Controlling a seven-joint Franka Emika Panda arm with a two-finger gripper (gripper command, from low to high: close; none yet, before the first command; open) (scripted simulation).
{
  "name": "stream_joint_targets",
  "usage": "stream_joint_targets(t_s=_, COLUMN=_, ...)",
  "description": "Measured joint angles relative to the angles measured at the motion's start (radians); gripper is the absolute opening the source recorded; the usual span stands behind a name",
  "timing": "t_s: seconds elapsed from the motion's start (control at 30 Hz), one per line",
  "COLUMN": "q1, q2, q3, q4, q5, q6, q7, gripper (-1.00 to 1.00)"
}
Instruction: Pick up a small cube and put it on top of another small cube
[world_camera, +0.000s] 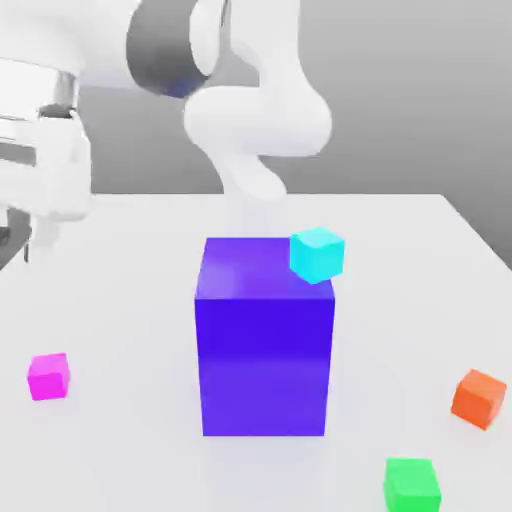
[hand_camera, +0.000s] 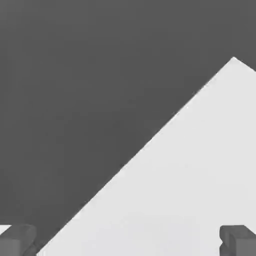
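Note:
The small cube (world_camera: 49, 376) is bright magenta and rests on the white table near the exterior view's left edge. My gripper (world_camera: 30, 240) hangs well above and behind it, at the far left, touching nothing. In the hand view its two dark fingertips (hand_camera: 17, 240) stand far apart, so the gripper (hand_camera: 127, 241) is open and empty, looking down at a corner of the table (hand_camera: 190, 190) and the dark floor beyond.
A big blue-purple block (world_camera: 263, 340) stands mid-table with a cyan cube (world_camera: 318, 253) at its top far right corner. An orange cube (world_camera: 479, 398) lies at the right, a green cube (world_camera: 412, 484) at the front right. The white arm (world_camera: 260, 110) arches behind the block.

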Motion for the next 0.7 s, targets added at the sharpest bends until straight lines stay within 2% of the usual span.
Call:
stream_joint_targets(t_s=0.23, q1=-0.147, q2=0.26, q3=-0.072, q4=-0.096, q5=0.115, q6=0.134, q7=0.068, gripper=0.0)
stream_joint_targets(t_s=0.43, q1=-0.257, q2=0.479, q3=0.04, q4=-0.077, q5=0.25, q6=0.291, q7=-0.004, gripper=0.0)
stream_joint_targets(t_s=0.47, q1=-0.274, q2=0.51, q3=0.06, q4=-0.071, q5=0.265, q6=0.317, q7=-0.016, gripper=-1.0)
stream_joint_targets(t_s=0.7, q1=-0.281, q2=0.516, q3=0.066, q4=-0.07, q5=0.265, q6=0.322, q7=-0.016, gripper=-1.0)
